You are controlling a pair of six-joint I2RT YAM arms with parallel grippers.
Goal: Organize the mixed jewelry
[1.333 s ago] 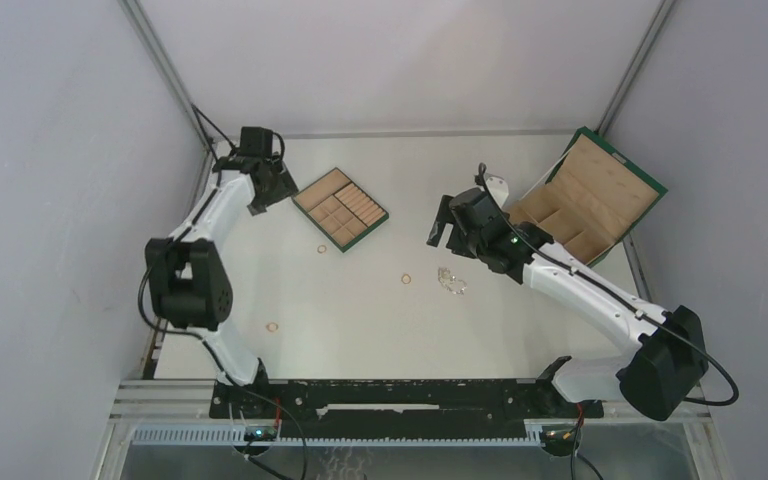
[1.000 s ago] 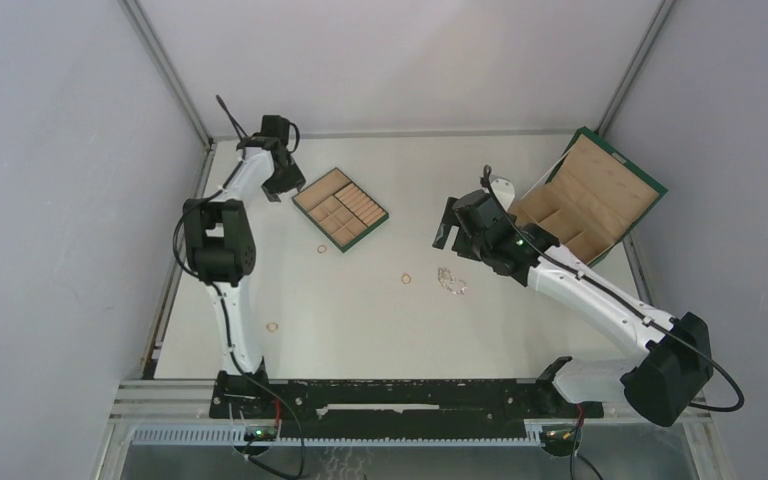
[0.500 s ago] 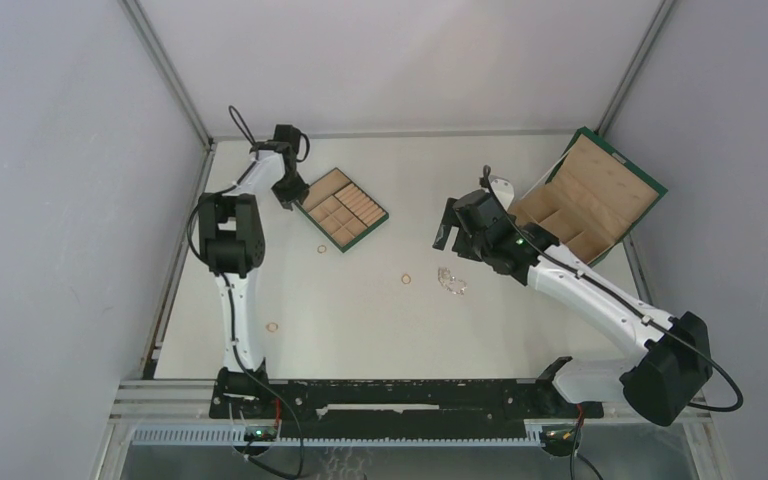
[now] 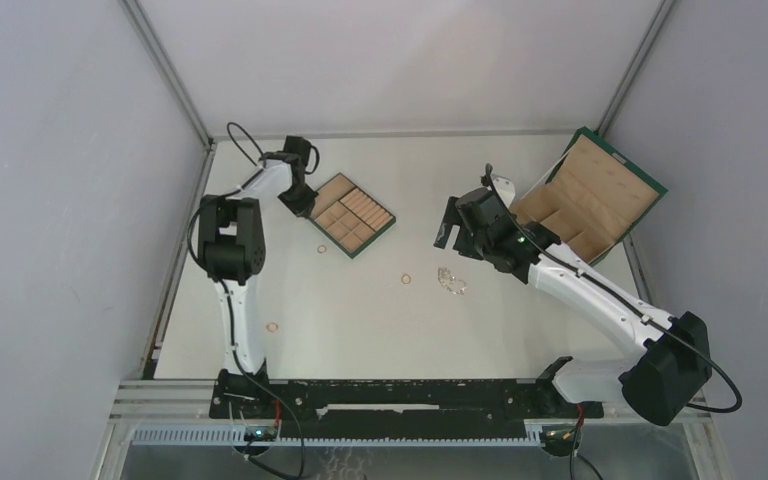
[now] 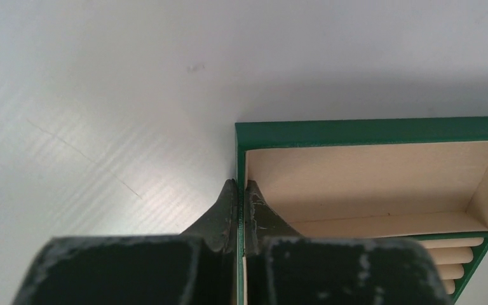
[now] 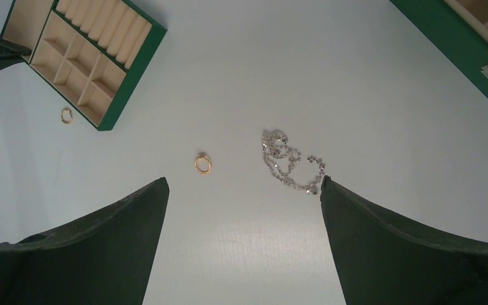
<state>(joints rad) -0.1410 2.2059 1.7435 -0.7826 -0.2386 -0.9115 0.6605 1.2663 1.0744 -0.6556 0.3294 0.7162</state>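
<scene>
The left gripper (image 5: 239, 192) is clamped on the wall of the green-edged tan compartmented tray (image 5: 356, 125); the right gripper (image 6: 243, 183) gapes empty, well right of that tray.

Open tabletop (image 4: 360, 320) lies all round the chain (image 6: 278, 152) and nearest ring (image 6: 202, 164); tray (image 4: 352, 213) and box (image 4: 590, 200) stand well apart

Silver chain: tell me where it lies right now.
Top view, right of centre: the silver chain lies on the table beside a gold ring on its left, just nearward of the open right gripper.
</scene>
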